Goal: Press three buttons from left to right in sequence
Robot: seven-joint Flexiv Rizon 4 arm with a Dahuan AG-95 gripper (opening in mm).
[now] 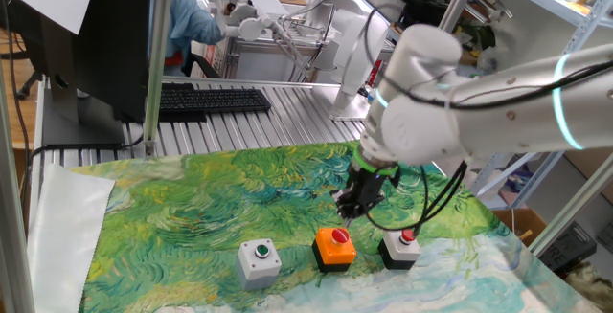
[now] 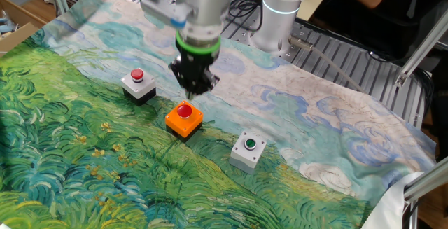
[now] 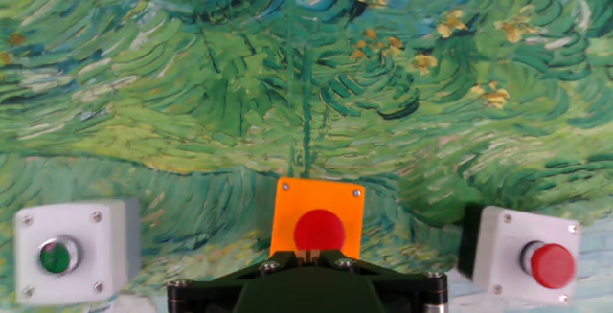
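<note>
Three button boxes stand in a row on the painted cloth. The light grey box with a green cap (image 1: 259, 258) (image 2: 248, 148) (image 3: 72, 249) is at one end. The orange box with a red cap (image 1: 335, 246) (image 2: 184, 117) (image 3: 319, 219) is in the middle. The black box with a light top and a small red cap (image 1: 400, 247) (image 2: 138, 84) (image 3: 522, 253) is at the other end. My gripper (image 1: 352, 208) (image 2: 196, 89) (image 3: 306, 254) points down, fingertips shut together, just above the near edge of the orange box's red cap. It does not touch the cap.
The green and blue painted cloth (image 1: 192, 208) covers the table. A keyboard (image 1: 211, 100) and a monitor stand lie on the metal table behind it. A white sheet (image 1: 57, 227) lies at the cloth's left edge. Shelving (image 1: 575, 26) stands to the right.
</note>
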